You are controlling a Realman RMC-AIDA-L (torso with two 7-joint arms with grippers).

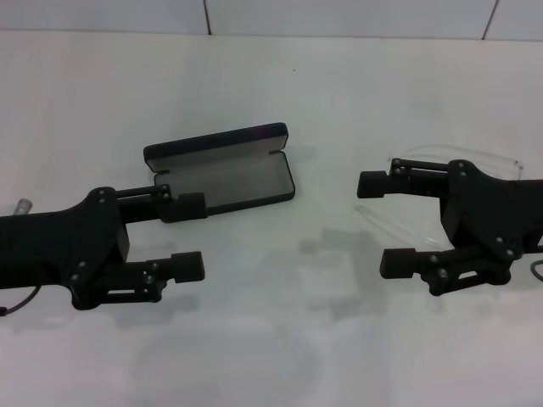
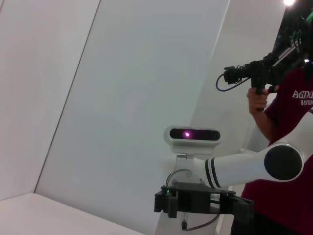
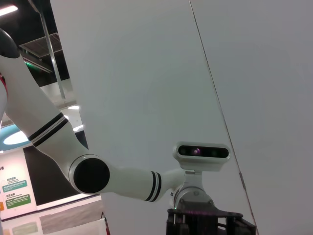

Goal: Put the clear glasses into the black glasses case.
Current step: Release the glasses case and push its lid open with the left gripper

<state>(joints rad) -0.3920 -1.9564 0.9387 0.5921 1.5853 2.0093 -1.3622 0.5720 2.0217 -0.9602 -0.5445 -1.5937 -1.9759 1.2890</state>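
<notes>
A: From the head view, what lies on the white table (image 1: 271, 339)?

B: The black glasses case (image 1: 222, 168) sits left of centre with its lid swung up on the far side and the grey lining showing. The clear glasses (image 1: 458, 158) lie well apart from it, on the right, with one thin arm running toward the near side.

A: And the arms?

B: The left gripper (image 1: 191, 236) is at the left, its claw spread wide and holding nothing; its far finger overlaps the near left corner of the case in this view, though I cannot tell if they touch. The right gripper (image 1: 390, 224) is over the glasses, claw also wide and empty, with the glasses partly hidden behind its body.

A: The left wrist view?

B: It looks away from the table: the right arm's wrist camera (image 2: 191, 134), a white arm (image 2: 254, 164), the other gripper (image 2: 203, 200) low in the picture, and a person in a dark red shirt (image 2: 281, 147) holding a camera rig. Neither case nor glasses show.

A: The right wrist view?

B: A pale wall, the left arm's wrist camera (image 3: 203, 152) and a white arm (image 3: 98, 174). No task thing is in sight.
</notes>
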